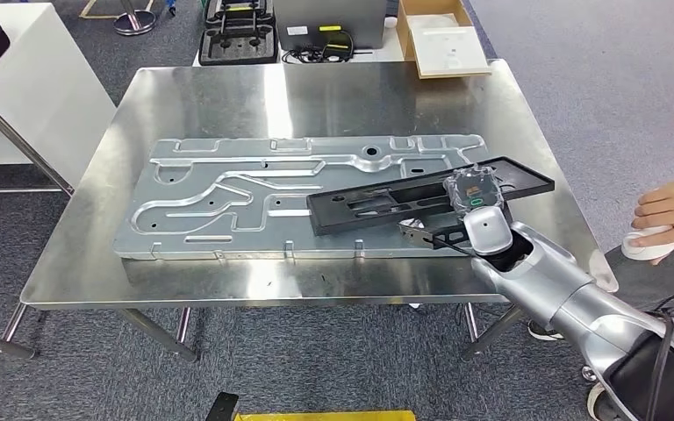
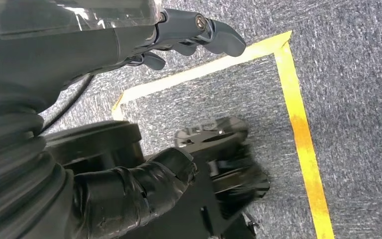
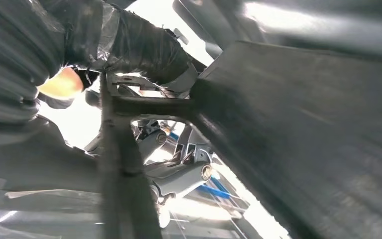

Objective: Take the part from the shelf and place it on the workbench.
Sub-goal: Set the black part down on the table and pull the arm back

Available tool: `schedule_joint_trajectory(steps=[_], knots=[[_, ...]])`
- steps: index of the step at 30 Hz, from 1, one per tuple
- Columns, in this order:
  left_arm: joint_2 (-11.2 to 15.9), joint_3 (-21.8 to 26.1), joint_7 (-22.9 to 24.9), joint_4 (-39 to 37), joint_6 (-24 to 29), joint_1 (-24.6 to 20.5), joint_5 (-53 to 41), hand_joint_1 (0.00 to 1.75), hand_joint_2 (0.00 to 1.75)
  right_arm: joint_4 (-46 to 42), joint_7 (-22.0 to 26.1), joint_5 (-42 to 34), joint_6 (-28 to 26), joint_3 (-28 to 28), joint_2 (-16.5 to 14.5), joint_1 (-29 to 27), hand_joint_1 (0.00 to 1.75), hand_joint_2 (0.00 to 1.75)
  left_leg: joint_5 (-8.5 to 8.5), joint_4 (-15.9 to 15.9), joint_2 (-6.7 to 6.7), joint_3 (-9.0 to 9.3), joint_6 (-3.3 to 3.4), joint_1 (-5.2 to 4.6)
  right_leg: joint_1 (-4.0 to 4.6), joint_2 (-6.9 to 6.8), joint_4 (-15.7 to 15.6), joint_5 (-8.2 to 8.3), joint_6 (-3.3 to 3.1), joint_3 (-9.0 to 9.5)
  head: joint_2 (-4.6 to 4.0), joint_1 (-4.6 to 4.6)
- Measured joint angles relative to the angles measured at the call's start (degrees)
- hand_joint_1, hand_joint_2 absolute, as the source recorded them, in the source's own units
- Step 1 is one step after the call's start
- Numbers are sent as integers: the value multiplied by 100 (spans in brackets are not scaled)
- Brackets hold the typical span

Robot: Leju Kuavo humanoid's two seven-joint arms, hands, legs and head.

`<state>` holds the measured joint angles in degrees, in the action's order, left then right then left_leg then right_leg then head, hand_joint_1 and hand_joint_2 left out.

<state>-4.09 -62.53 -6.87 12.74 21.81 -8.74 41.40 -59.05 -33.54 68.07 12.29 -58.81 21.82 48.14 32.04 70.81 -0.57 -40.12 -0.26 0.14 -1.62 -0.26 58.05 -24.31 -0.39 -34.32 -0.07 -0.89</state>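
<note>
On the workbench (image 1: 79, 263), long flat black slotted part (image 1: 377, 203), right hand (image 1: 478, 210) gripping its end

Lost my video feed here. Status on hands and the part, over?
Right hand holds the black part over the grey metal panel on the workbench. Left hand hangs empty by the floor. Person's hand near the bench's right edge.

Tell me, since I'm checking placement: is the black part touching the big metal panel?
Cannot tell. In the head view the black part overlaps the metal panel, but contact isn't plain; the right hand holds its end.
</note>
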Motion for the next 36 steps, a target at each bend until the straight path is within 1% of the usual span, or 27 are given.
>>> schedule_joint_trajectory(steps=[1, 2, 3, 4, 5, 6, 7, 10, 11, 12, 14, 15, 16, 17, 18, 20, 21, 22, 24, 26, 28, 30, 31, 32, 33, 34, 36], knots=[[0, 0, -5, 0, -1, 2, -1, 0, 175, 22, -7, 3, -2, 23, 28, -23, 87, 87, 47, 216, 9, -93, -29, 29, -8, 7, 2, 0, 6, -1, 0, -1], [0, 0, -13, 0, 0, 2, -3, 0, 175, 46, -12, 3, -3, 45, 51, -45, 44, 44, -12, 235, 16, -96, -55, 56, -19, 16, 6, -1, 19, 0, 0, -1], [0, 0, -23, 0, 6, -1, -10, 0, 175, 68, -18, 2, 0, 66, 69, -63, 0, 0, -164, 39, 20, 3, -75, 80, -32, 24, 14, -4, 40, 3, 0, -1], [-1, 0, -35, 0, 18, -6, -24, 0, 175, 85, -25, 1, 7, 83, 81, -77, 0, 0, -362, -330, 21, 188, -92, 100, -46, 30, 27, -12, 72, 5, 0, -2], [-3, -1, -48, 0, 36, -14, -43, 0, 175, 96, -29, -1, 18, 103, 92, -90, 0, 0, -494, -710, 18, 383, -100, 104, -50, 35, 44, -22, 113, -2, 0, -3], [-7, -1, -62, 0, 57, -22, -64, 0, 175, 106, -38, -1, 30, 126, 107, -105, 0, 0, -583, -1002, 10, 524, -84, 100, -49, 38, 60, -28, 159, -12, 1, -2], [-9, -2, -74, 0, 78, -28, -83, 0, 175, 116, -46, 0, 38, 150, 123, -120, 0, 0, -611, -1172, 3, 601, -58, 90, -44, 43, 64, -25, 206, -23, 1, 1], [-13, -2, -92, -1, 110, -38, -107, 0, 175, 150, -56, 2, 45, 199, 171, -180, 0, 0, -633, -1239, 3, 593, 81, 57, -64, 62, 25, 9, 333, -38, 1, 5], [-16, -2, -94, -1, 116, -44, -111, 0, 131, 160, -56, 2, 44, 213, 185, -198, 0, 0, -655, -1262, 13, 594, 129, 54, -71, 60, 76, -38, 356, -66, 1, 11], [-20, -2, -95, 0, 135, -50, -116, 0, 87, 169, -56, 3, 42, 225, 198, -211, 0, 0, -677, -1287, 24, 594, 174, 56, -72, 56, 230, -148, 366, -140, 1, 24], [-27, -2, -80, 0, 220, -58, -139, 0, 0, 186, -56, 6, 23, 245, 220, -227, 0, 0, -696, -1304, 42, 584, 231, 42, -45, 45, 872, -514, 352, -437, 1, 48], [-28, -3, -62, 0, 272, -58, -152, 0, 0, 196, -55, 10, 8, 254, 228, -234, 0, 0, -696, -1302, 47, 577, 246, 27, -27, 46, 1244, -672, 343, -608, 1, 53], [-28, -3, -37, -1, 315, -56, -164, 0, 0, 208, -50, 16, -6, 267, 238, -242, 0, 0, -693, -1300, 50, 576, 257, 11, -8, 47, 1512, -748, 332, -732, 1, 56], [-28, -3, -12, -1, 342, -55, -171, 0, 0, 220, -40, 22, -15, 284, 245, -246, 0, 0, -691, -1296, 52, 577, 263, -3, 8, 47, 1592, -718, 315, -765, 1, 57], [-28, -4, 9, -1, 355, -55, -174, 0, 0, 229, -27, 26, -21, 303, 250, -248, 0, 0, -688, -1291, 52, 582, 265, -15, 24, 47, 1461, -592, 290, -696, 1, 58], [-28, -4, 38, 0, 357, -59, -158, 0, 0, 236, 1, 28, -27, 335, 256, -244, 0, 0, -677, -1275, 51, 590, 256, -29, 59, 45, 744, -245, 217, -335, 1, 58], [-28, -4, 45, 0, 353, -60, -146, 0, 0, 236, 12, 29, -33, 347, 256, -242, 0, 0, -667, -1260, 51, 584, 242, -42, 81, 42, 408, -131, 186, -170, 1, 56], [-28, -4, 50, 0, 347, -59, -133, 0, 0, 234, 22, 28, -44, 357, 255, -244, 0, 0, -661, -1249, 51, 576, 225, -52, 98, 40, 189, -77, 162, -66, 1, 54], [-28, -3, 50, 0, 331, -54, -115, 0, 0, 231, 31, -6, -132, 379, 254, -277, 0, 0, -661, -1244, 52, 563, 185, -66, 118, 39, 88, -66, 132, -33, 1, 50], [-27, -3, 49, -1, 308, -51, -106, 0, 0, 209, 21, -56, -303, 422, 251, -325, 0, 0, -628, -1212, 48, 537, 127, -65, 90, 33, 62, -38, 78, -32, 1, 50], [-26, -4, 48, -1, 279, -51, -106, 0, 0, 146, 6, -42, -460, 484, 249, -344, 0, 0, -395, -864, 44, 377, 51, -52, 58, 24, 38, -13, 20, -32, 0, 35], [-26, -4, 46, 0, 256, -43, -108, 0, 0, 71, -5, 31, -516, 521, 249, -347, 0, 0, -31, -140, 43, 47, -9, -21, 54, 23, 43, -8, -6, -43, 0, 22], [-26, -4, 46, 0, 243, -36, -108, 0, 0, 39, -11, 60, -518, 531, 249, -351, 0, 0, 77, 170, 43, -97, -25, -9, 55, 22, 49, -8, -8, -46, 0, 24], [-26, -4, 46, 0, 224, -29, -107, 0, 0, 8, -22, 68, -523, 543, 249, -358, 0, 0, 87, 318, 43, -166, -31, -3, 55, 22, 58, -8, -9, -50, 0, 22], [-25, -4, 46, 0, 200, -26, -105, 0, 0, -28, -37, 58, -534, 561, 249, -367, 0, 0, -11, 247, 43, -130, -25, -1, 57, 25, 69, -8, -8, -53, 0, 23], [-25, -4, 46, -1, 178, -27, -102, 0, 0, -70, -49, 41, -549, 586, 249, -373, 0, 0, -192, -42, 43, 14, -5, -3, 59, 29, 79, -9, -7, -55, 0, 22], [-24, -4, 46, -1, 148, -36, -93, 0, 0, -171, -66, 10, -582, 648, 249, -377, 0, 0, -525, -819, 39, 399, 65, -21, 71, 43, 94, -8, 8, -64, 0, 25]])
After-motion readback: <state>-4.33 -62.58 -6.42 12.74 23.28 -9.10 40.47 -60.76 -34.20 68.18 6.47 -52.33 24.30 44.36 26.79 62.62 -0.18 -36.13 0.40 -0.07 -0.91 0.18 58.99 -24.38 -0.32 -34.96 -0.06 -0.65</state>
